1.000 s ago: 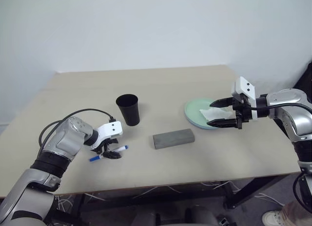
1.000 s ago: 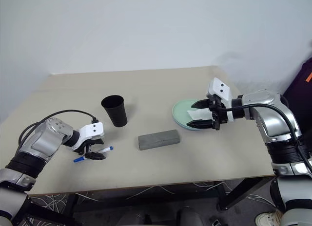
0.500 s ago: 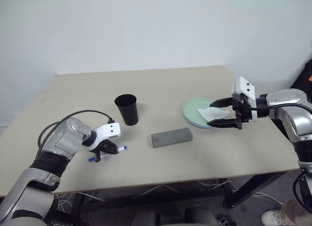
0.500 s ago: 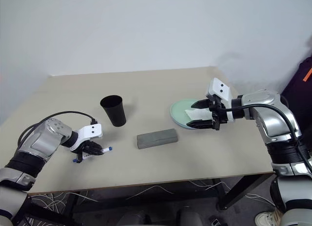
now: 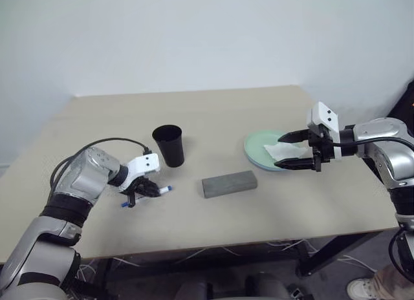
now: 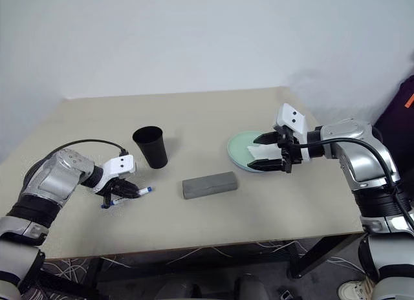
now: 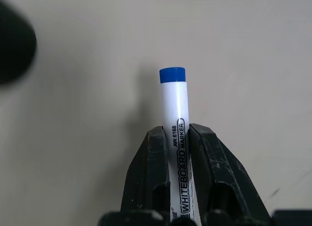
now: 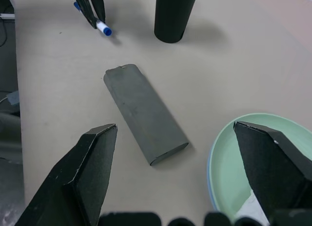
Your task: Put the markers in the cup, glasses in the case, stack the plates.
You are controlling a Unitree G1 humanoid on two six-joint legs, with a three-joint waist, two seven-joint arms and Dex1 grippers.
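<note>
From my head, my left hand (image 5: 147, 190) pinches the blue-capped marker (image 5: 157, 191), a slim white tube held just off the matte beige tabletop (image 5: 213, 125). The cup (image 5: 169, 145), a tapered black plastic tumbler, stands upright just beyond it. The case (image 5: 229, 183) lies flat near the middle, a grey brick shape. To its right, the pale green plate (image 5: 256, 147) rests on the light blue one, a crumpled white tissue (image 5: 279, 150) lying in it. My right hand (image 5: 294, 150) hovers over that plate, fingers spread wide apart.

At my left wrist, two black fingers (image 7: 148, 177) press either side of the marker's smooth white barrel, printed "WHITEBOARD MARKER", its blue end sticking out past them.

At my right wrist, my spread fingers (image 8: 85, 172) frame the case, whose surface looks dull and slightly grainy with rounded corners. The plate's glossy rim curves beside one finger, and the cup stands further off with my left hand and marker near it.
</note>
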